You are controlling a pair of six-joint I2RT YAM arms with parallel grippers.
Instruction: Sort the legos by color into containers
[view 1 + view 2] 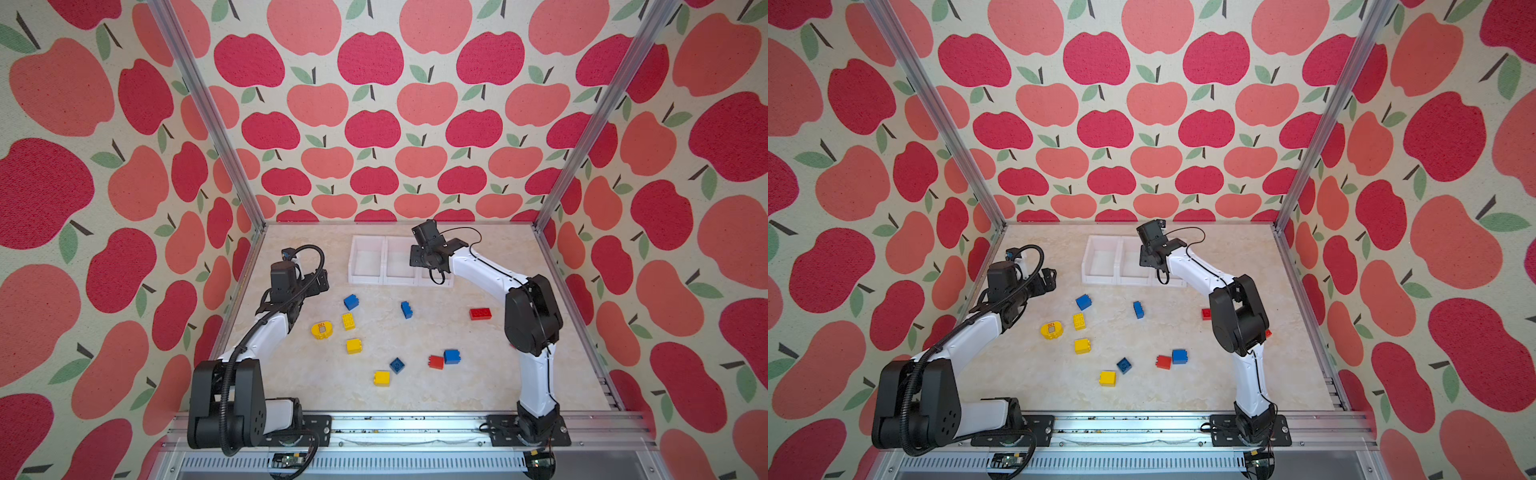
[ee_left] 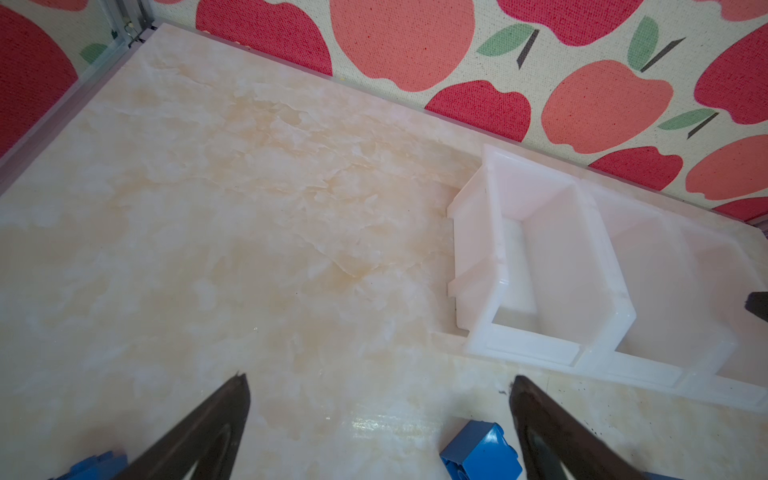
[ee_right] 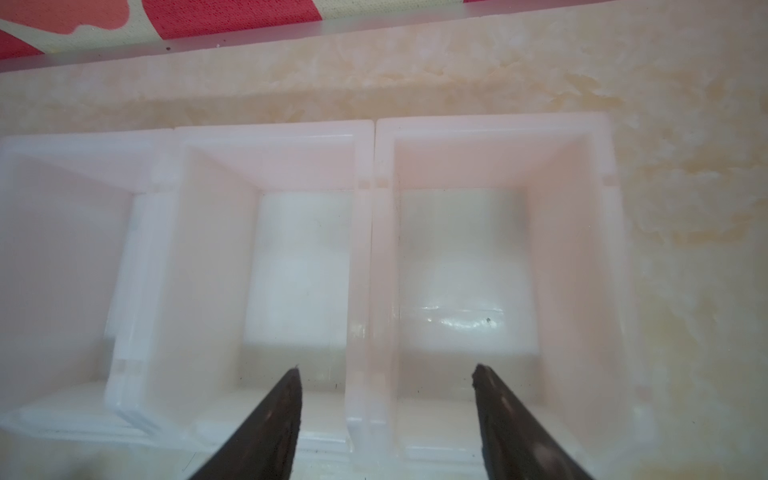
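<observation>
Three joined white containers stand at the back middle of the table. My right gripper hangs open over them, its fingers astride the wall between the middle bin and the right-hand bin. Nothing is between them, and the bin floors I see are bare. Legos lie loose in front: blue, blue, red, yellow, a rounded yellow piece, and several more nearer the front. My left gripper is open above the table, with a blue brick by one finger.
Apple-patterned walls and aluminium posts close in the marble table on three sides. The right arm's elbow rises over the right part of the table. A small red piece peeks out behind it.
</observation>
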